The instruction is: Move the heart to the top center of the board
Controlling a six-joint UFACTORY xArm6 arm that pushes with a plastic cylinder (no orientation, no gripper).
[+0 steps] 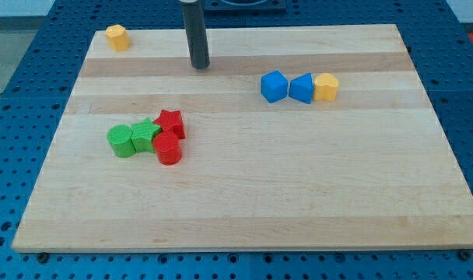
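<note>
My tip point(200, 66) rests on the board near the view's top, a little left of centre. A yellow block that looks like the heart point(327, 86) lies to the tip's right and slightly lower. It touches the right side of a blue triangle-like block point(302, 88), which sits next to a blue cube point(273, 86). The tip is well apart from this row, about a hand's width left of the blue cube. A second yellow block point(117, 36), which looks hexagonal, sits at the board's top left corner.
A cluster lies left of centre, below the tip: a green round block point(121, 141), a green star point(145, 135), a red star point(171, 123) and a red round block point(168, 149). The wooden board point(299, 194) sits on a blue perforated table.
</note>
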